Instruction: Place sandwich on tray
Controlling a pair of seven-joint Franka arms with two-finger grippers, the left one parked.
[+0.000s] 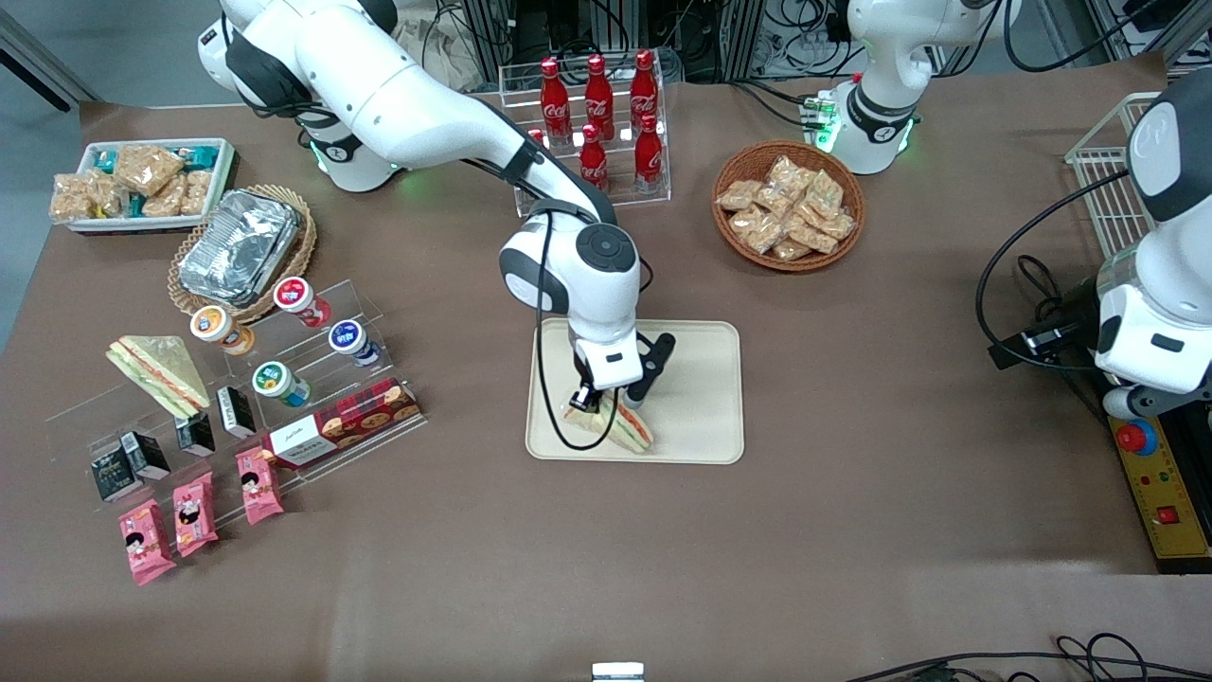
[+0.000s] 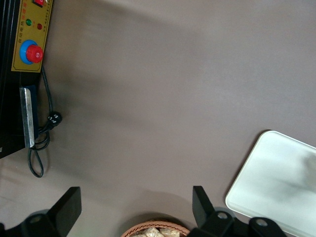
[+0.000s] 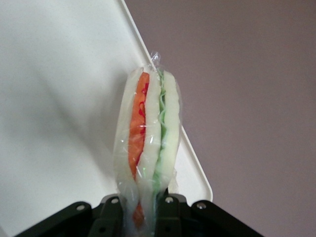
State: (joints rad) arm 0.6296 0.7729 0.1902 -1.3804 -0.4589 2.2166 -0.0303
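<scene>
clear plastic wraps the sandwich [image 1: 620,425], pinched on both sides by the gripper [image 1: 606,403]. it sits over the tray [image 1: 696,398], at the edge nearer the front camera; contact unclear.

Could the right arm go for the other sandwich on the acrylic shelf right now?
Probably not yet: the gripper is shut on the sandwich over the tray. Once free, the other sandwich lies uncovered toward the end away from the working arm.
</scene>
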